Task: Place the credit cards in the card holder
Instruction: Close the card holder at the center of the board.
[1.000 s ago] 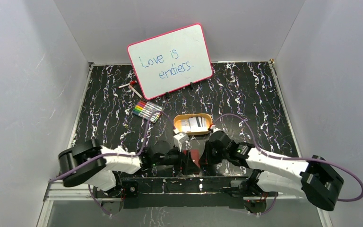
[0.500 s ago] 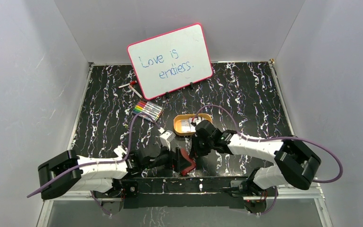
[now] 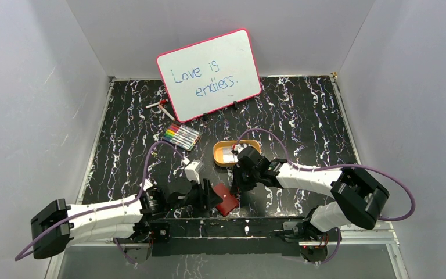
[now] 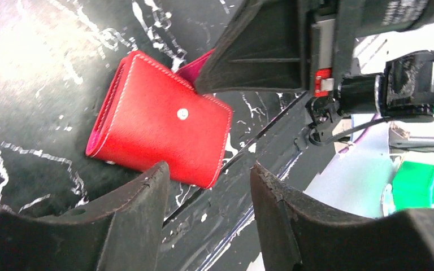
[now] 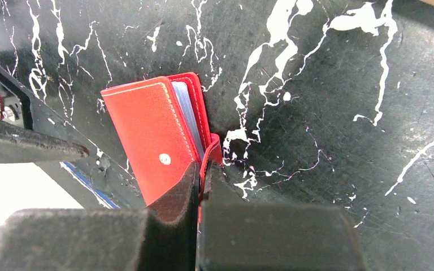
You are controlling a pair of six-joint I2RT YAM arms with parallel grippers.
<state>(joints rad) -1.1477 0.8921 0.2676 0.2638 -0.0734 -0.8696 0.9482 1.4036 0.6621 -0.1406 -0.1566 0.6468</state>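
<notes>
The red card holder [image 3: 227, 199] lies near the table's front edge, folded, with clear sleeves showing at its open side [image 5: 189, 116]. My right gripper [image 5: 200, 179] is shut on its snap tab [image 5: 213, 148], just behind the holder in the top view [image 3: 237, 185]. My left gripper [image 4: 209, 186] is open, with the holder [image 4: 158, 132] just beyond its fingertips; in the top view it sits left of the holder [image 3: 211, 195]. The pale credit cards [image 3: 228, 154] lie in the orange tray [image 3: 217, 152], partly hidden by my right wrist.
A whiteboard [image 3: 209, 74] leans at the back wall. A colour marker set [image 3: 181, 136] and a loose pen [image 3: 159, 105] lie at the back left. The table's front rail [image 4: 271, 186] runs close to the holder.
My left arm has drawn back to the left and its jaws are off the holder. My right arm has swung in towards the middle, and the holder now lies flatter and more in view.
</notes>
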